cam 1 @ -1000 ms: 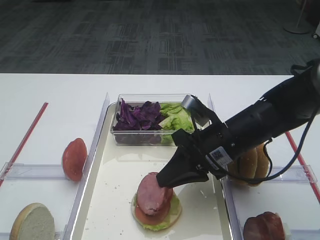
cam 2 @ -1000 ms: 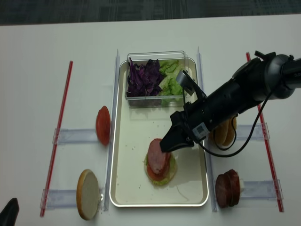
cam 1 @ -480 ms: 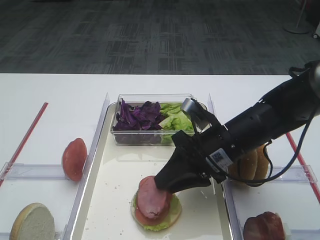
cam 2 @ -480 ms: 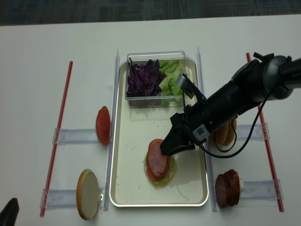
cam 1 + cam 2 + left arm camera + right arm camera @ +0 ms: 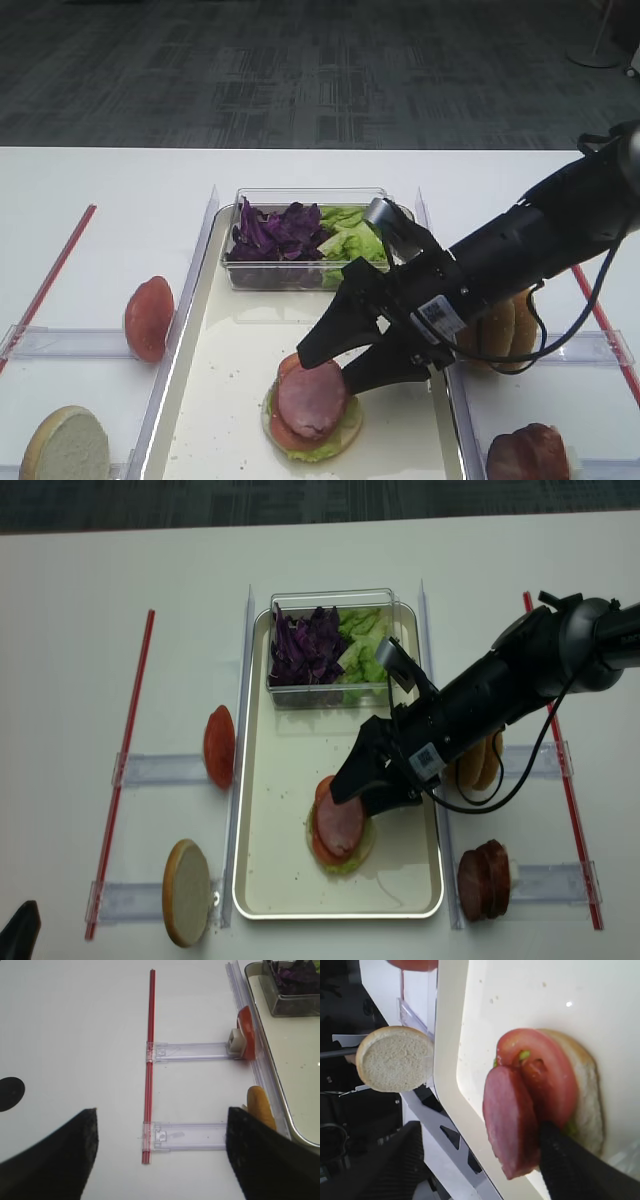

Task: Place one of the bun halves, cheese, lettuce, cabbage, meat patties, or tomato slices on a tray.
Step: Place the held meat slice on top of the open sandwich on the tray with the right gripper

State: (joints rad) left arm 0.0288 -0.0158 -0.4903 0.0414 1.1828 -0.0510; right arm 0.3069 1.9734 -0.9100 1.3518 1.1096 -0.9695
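Right gripper [image 5: 335, 365] jaws spread wide, nothing clamped. Meat patty [image 5: 311, 399] sits between and just below jaw tips, on tomato slice [image 5: 555, 1077] over bottom bun [image 5: 585, 1095], all on tray [image 5: 280, 880]. Patty looks off-centre in wrist view, hanging past tomato toward tray rim. One jaw tip seems right against patty edge, so pulling away could drag it or tip stack. Left gripper [image 5: 160, 1152] parked over table [image 5: 75, 1035], jaws apart, empty. Spare patties [image 5: 484, 880] just off tray's right side, near the front.
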